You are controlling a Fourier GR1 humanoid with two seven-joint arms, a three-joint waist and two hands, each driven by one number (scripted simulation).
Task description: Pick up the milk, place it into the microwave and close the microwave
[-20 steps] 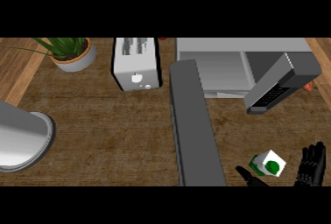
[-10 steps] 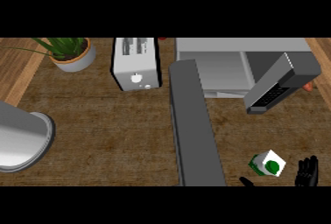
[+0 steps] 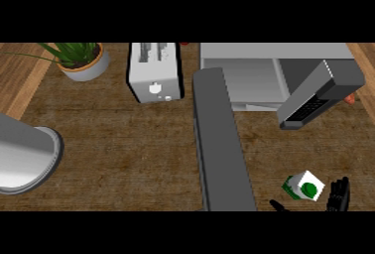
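Only the tips of the black right hand (image 3: 338, 194) poking in at the near edge, far right of the view: fingers straight up on one side, thumb tip a bit to the left, so spread and relaxed, nothing grasped. Sitting between thumb and fingers but not clearly touched by either: the small white milk carton with green sides and a green round cap (image 3: 304, 186), standing on the counter, tilted diamond-wise as seen from above. No sign of the left hand anywhere.

Just left of the carton, a long dark grey slab (image 3: 219, 149) running from the near edge up toward the far side, most likely the microwave's open door seen edge-on, but hard to say for sure. At its far end, the light grey boxy microwave (image 3: 249, 69) with its cavity showing open. To the right of that cavity, another grey panel with a dark strip of buttons (image 3: 316, 94), angled out toward the near left.

Further left on the brown wooden counter (image 3: 124, 149): a white two-slot toaster (image 3: 155, 72), then a green leafy plant in a pale grey pot (image 3: 82, 62) at the far left corner. Big grey rounded object (image 3: 22, 158) cut off by the left edge, can't tell what exactly.
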